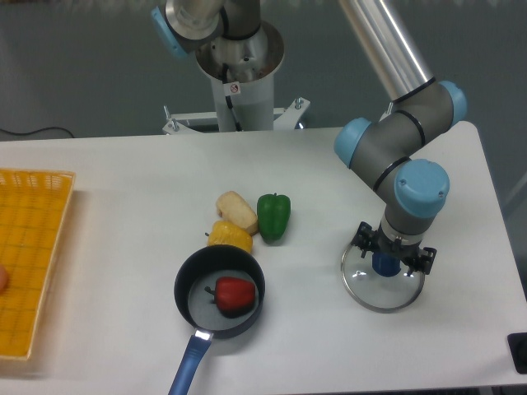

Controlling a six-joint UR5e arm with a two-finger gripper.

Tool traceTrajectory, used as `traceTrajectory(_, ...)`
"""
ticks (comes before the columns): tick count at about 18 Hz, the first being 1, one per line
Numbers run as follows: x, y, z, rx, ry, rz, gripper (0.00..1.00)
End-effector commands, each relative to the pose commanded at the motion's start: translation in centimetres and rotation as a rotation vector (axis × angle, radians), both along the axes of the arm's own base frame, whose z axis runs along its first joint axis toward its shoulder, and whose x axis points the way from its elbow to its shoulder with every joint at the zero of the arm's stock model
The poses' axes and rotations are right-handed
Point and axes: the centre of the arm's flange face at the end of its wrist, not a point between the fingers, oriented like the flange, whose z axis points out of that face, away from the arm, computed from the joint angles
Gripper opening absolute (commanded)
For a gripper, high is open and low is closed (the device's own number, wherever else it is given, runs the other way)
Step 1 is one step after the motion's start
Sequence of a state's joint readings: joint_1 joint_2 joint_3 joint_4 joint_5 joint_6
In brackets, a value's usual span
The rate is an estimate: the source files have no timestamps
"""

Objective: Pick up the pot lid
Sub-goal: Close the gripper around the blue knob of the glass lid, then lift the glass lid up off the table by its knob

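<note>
Camera: fixed view of the arm, wrist pointing straight down over the white worktop [123,181].
Gripper [387,265]: lowered onto the pot lid, fingers either side of the blue knob [385,266]. They are open, not clamped on it.
Pot lid [361,285]: directly under the gripper, round glass with a metal rim, lying flat on the worktop.
Pan [198,300]: well to the left of the gripper, dark, with a blue handle [188,366] pointing toward the camera edge.
Red pepper [235,294]: inside the pan.
Green pepper [273,216]: left of the gripper and further back, nearer than the pan.
Yellow pepper [230,236]: just beyond the pan rim, beside the green one.
Tan piece [237,211]: touching the yellow pepper, type unclear.
Yellow basket [33,247]: far left of the gripper, at the frame edge.
</note>
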State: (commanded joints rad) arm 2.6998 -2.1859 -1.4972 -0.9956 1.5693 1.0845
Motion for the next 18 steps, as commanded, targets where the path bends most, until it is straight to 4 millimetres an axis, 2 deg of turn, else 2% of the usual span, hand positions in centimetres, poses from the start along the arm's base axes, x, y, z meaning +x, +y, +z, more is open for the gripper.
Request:
traceTrajectory(6,0.04,-0.13,-0.52,-0.004,-0.008,-0.008,0.99)
traceTrajectory(9,0.11,-0.17,-0.52,-0.004,-0.007,-0.011,0.89)
traceTrajectory(12,0.09,-0.16,-0.62,-0.003,-0.004,-0.023,0.85)
traceTrajectory(15,0.02,-0.24,-0.62,-0.003,-0.004,-0.035,0.68)
traceTrajectory(18,0.02,-0.24,-0.62,-0.003,-0.004,-0.037,0.67)
